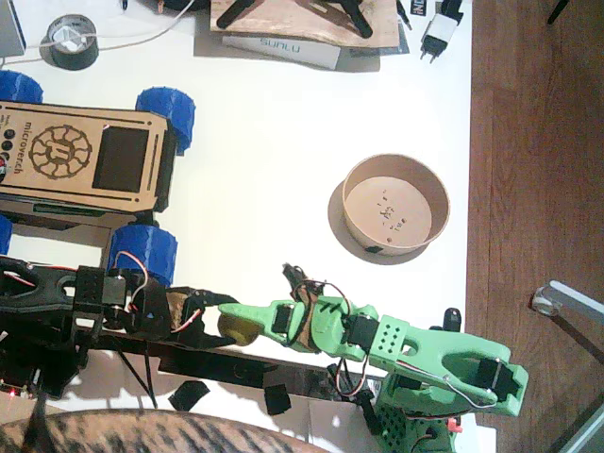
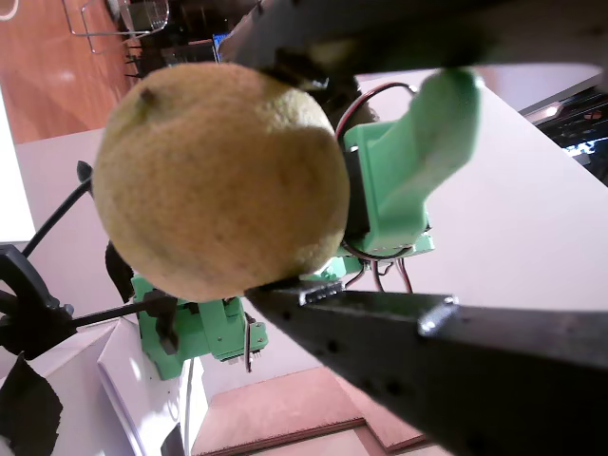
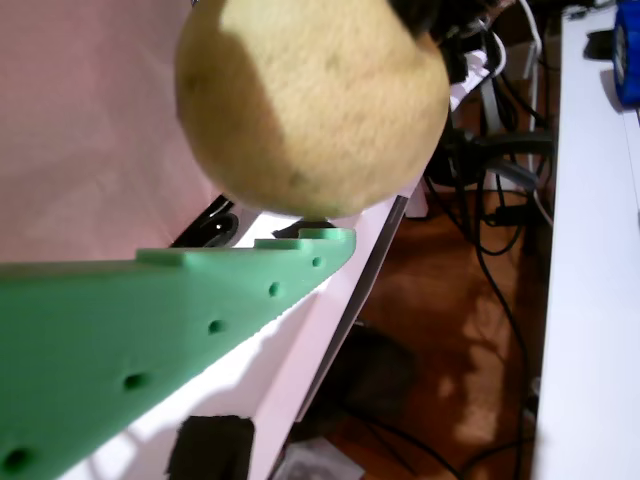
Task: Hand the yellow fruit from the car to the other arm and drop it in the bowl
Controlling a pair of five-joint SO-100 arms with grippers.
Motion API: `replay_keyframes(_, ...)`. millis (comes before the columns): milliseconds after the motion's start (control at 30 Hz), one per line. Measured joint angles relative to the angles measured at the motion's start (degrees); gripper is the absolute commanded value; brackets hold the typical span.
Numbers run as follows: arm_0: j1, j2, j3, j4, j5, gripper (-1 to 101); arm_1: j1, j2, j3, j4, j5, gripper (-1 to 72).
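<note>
- Yellow fruit (image 1: 238, 327) hung between the two grippers at the table's near edge, clear of the car (image 1: 83, 156), with the black left gripper (image 1: 209, 316) on one side and the green right gripper (image 1: 247, 321) on the other.
- Black fingers (image 2: 399, 332) pinched the fruit (image 2: 220, 180) above and below in a wrist view.
- Green finger (image 3: 200, 300) sat just under the fruit (image 3: 312, 100) in a wrist view; whether that gripper had closed on it could not be told.
- Being round, the fruit offered no long axis to favour.
- Paper bowl (image 1: 394, 204) stood well apart on the white table (image 1: 274, 160), nearer the green arm (image 1: 415, 354), the way looking open.
</note>
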Motion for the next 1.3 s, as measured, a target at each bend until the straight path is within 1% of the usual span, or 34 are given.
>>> replay_keyframes(200,0.0,0.0,0.0,0.0,0.0,0,0.0,-3.0,-0.9,-2.5,-0.7,35.7)
replay_keyframes(267,0.0,0.0,0.0,0.0,0.0,0,0.0,-3.1,-0.9,-2.7,-0.7,33.4)
replay_keyframes(300,0.0,0.0,0.0,0.0,0.0,0,0.0,-3.3,-0.9,-3.0,-0.7,30.9)
replay_keyframes(333,0.0,0.0,0.0,0.0,0.0,0,0.0,-3.3,-0.9,-3.2,-1.2,26.4)
replay_keyframes(367,0.0,0.0,-0.1,0.0,0.0,0,0.1,-3.3,-0.9,-3.2,-2.0,19.7)
replay_keyframes(433,0.0,0.0,-0.1,0.0,0.0,0,0.1,-3.8,-1.1,-3.3,-5.5,3.7)
replay_keyframes(467,0.2,-0.1,-0.1,0.0,0.0,0,0.4,-3.9,-1.4,-3.7,-7.4,0.5)
replay_keyframes(567,0.2,-0.1,-0.1,0.0,0.1,0,0.8,-3.9,-1.8,-3.9,-10.3,0.0)
replay_keyframes(900,0.3,-0.1,-0.1,-0.2,0.1,0,0.8,-3.9,-1.8,-3.9,-10.5,-0.1)
replay_keyframes(967,0.3,-0.1,-0.1,-0.2,0.1,7,0.8,-3.9,-1.8,-4.2,-10.5,-0.1)
replay_keyframes(1067,0.3,-0.1,-0.1,-0.2,0.1,24,0.8,-3.9,-1.8,-4.3,-10.5,-0.1)
replay_keyframes(1167,0.5,-0.1,-0.1,-0.2,0.1,49,0.8,-3.9,-1.8,-4.3,-10.5,-0.1)
replay_keyframes(1200,0.4,-0.1,-0.1,-0.2,0.1,55,0.7,-3.9,-1.8,-4.3,-10.5,-0.1)
replay_keyframes(1233,0.5,-0.1,-0.1,-0.2,0.1,59,0.6,-4.0,-1.8,-4.3,-10.5,-0.1)
replay_keyframes(1300,0.5,0.0,-0.1,-0.4,0.1,63,0.6,-4.0,-1.8,-4.3,-10.5,-0.1)
